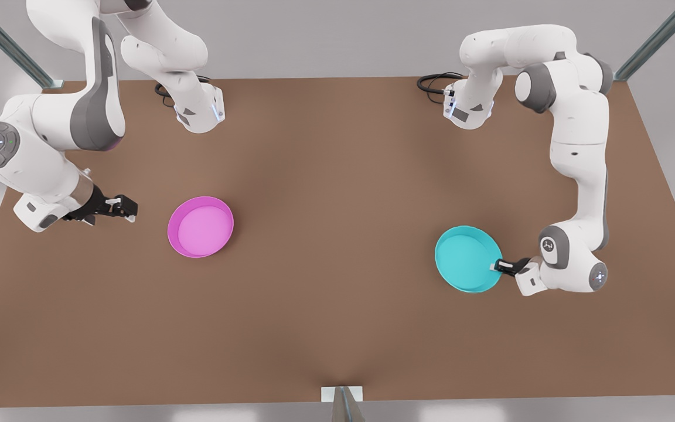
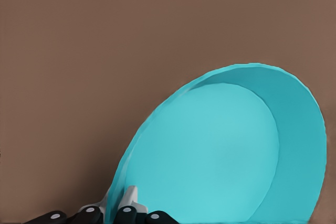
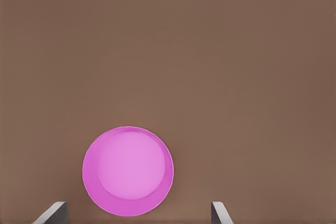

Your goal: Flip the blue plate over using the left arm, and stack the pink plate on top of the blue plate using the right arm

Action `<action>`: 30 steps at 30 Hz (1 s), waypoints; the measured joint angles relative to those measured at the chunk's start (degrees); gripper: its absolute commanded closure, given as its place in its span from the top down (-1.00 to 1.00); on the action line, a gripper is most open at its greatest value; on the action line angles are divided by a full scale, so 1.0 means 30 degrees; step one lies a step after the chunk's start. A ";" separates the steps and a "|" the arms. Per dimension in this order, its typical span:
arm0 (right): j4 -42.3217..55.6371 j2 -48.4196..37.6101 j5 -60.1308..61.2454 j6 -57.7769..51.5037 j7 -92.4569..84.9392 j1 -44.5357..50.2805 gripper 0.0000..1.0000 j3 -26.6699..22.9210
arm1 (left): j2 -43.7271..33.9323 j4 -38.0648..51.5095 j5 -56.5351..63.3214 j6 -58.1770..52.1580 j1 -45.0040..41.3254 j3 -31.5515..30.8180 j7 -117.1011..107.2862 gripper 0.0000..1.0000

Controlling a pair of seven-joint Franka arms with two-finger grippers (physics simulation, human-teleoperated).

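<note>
Left gripper (image 1: 497,266) was clamped on the rim of the blue plate (image 1: 467,258), on the plate's edge toward the front view's right. In the left wrist view the fingers (image 2: 127,203) pinched the blue plate (image 2: 220,156) rim, plate tilted up off the brown table (image 1: 337,176), open side showing. Pink plate (image 1: 200,226) lay flat, open side up, well apart from the blue plate. Right gripper (image 1: 129,210) waited near the pink plate's far side from the blue plate, fingers (image 3: 52,213) apart, pink plate (image 3: 127,170) ahead of them.
</note>
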 measured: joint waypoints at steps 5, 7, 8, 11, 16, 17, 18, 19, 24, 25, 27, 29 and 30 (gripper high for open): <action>0.0001 0.0000 0.0000 0.0000 -0.0049 -0.0048 1.00 -0.0030 | -0.0778 0.0334 0.0472 -0.0726 -0.0985 0.0027 -0.1954 -0.57; 0.0058 -0.0113 -0.0001 -0.0029 -0.0146 -0.0060 1.00 -0.0030 | -0.0890 0.0819 0.1156 -0.1220 -0.1726 0.0026 -0.3077 -0.57; 0.0059 -0.0117 0.0000 -0.0029 -0.0143 -0.0055 1.00 -0.0029 | -0.0891 0.0976 0.1523 -0.1550 -0.2003 0.0026 -0.3490 -0.57; 0.0059 -0.0104 -0.0009 -0.0029 -0.0143 -0.0035 1.00 -0.0056 | -0.1588 0.1222 0.3037 -0.2462 -0.3320 0.0034 -0.5516 -0.57; 0.0046 -0.0088 -0.0020 -0.0002 -0.0143 -0.0024 1.00 -0.0103 | -0.2006 0.2354 0.6261 -0.4392 -0.6409 0.0047 -0.9800 -0.57; 0.0074 -0.0061 -0.0029 0.0000 -0.0143 -0.0027 1.00 -0.0143 | -0.2122 0.2393 0.6802 -0.4612 -0.6881 0.0046 -1.0620 -0.57; 0.0114 -0.0032 -0.0029 0.0000 -0.0160 -0.0077 1.00 -0.0147 | -0.2302 0.2412 0.7300 -0.4903 -0.7415 0.0053 -1.1483 -0.57; 0.0144 -0.0002 -0.0083 -0.0003 -0.0199 -0.0078 1.00 -0.0147 | -0.2378 0.2636 0.7816 -0.5246 -0.8015 0.0027 -1.2282 -0.57; 0.0176 0.0029 -0.0221 -0.0013 -0.0260 -0.0069 1.00 -0.0176 | -0.3243 0.2688 1.0944 -0.7077 -1.1103 0.0055 -1.5107 -0.57; 0.0149 0.0056 -0.0207 -0.0001 -0.0260 -0.0058 1.00 -0.0175 | -0.3297 0.2983 1.1678 -0.7566 -1.1570 0.0051 -1.5491 -0.57; 0.0147 0.0032 -0.0147 -0.0103 -0.0260 -0.0382 1.00 -0.0147 | -0.3316 0.3128 1.3097 -0.8132 -1.2553 0.0052 -1.6518 -0.57; 0.0176 0.0029 -0.0146 -0.0186 -0.0260 -0.0357 1.00 -0.0147 | -0.3175 0.3495 1.4542 -0.8844 -1.3770 0.0051 -1.7692 -0.57; 0.0192 0.0037 -0.0147 -0.0154 -0.0260 -0.0264 1.00 -0.0146 | -0.3124 0.3480 1.5301 -0.9487 -1.4500 0.0026 -1.8421 -0.57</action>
